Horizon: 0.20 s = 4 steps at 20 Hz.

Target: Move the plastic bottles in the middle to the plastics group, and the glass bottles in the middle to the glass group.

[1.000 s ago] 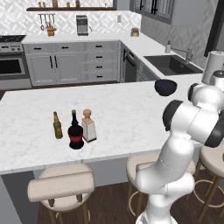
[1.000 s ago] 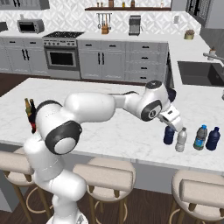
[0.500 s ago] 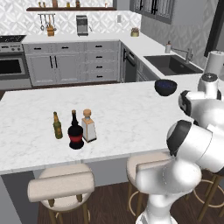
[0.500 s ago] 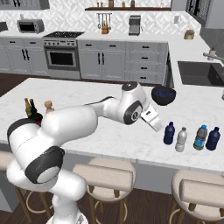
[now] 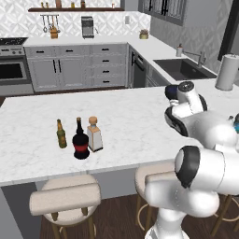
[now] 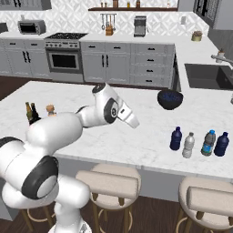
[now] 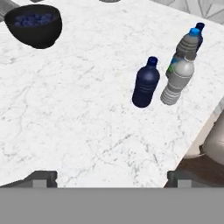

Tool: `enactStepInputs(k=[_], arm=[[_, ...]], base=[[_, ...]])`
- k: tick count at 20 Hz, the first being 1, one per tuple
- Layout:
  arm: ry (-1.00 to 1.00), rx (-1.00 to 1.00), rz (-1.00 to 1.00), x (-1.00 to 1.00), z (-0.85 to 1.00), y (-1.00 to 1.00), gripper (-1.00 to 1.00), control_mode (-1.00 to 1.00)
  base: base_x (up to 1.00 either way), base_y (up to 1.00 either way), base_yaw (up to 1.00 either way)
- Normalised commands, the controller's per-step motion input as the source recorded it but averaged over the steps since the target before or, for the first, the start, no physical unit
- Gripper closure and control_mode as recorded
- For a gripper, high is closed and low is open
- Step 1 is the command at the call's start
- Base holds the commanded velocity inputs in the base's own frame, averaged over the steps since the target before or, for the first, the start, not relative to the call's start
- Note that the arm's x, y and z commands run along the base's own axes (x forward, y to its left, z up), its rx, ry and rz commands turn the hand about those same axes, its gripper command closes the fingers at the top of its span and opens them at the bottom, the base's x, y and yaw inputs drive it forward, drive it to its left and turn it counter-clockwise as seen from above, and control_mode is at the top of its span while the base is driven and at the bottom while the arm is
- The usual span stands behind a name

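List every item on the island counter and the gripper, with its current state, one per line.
gripper: open, empty, above the counter
dark blue bottle: upright, capped
clear bottle: upright, white cap on
square pale bottle: upright, stoppered, beside the black bottle
black bottle: upright
olive bottle: upright
dark bowl: upright, holds something dark blue

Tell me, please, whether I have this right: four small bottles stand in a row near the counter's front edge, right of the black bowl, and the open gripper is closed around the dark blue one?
Not quite. The gripper holds nothing: in the right base view it hangs open above bare counter, well left of the dark blue bottle. The four bottles and the black bowl are as you say.
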Motion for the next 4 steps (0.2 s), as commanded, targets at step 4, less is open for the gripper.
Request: enactStepInputs(k=[4], arm=[[0.0,0.0,0.3,0.01,0.95,0.06,-1.0,-1.0]], base=[[0.0,0.0,0.0]])
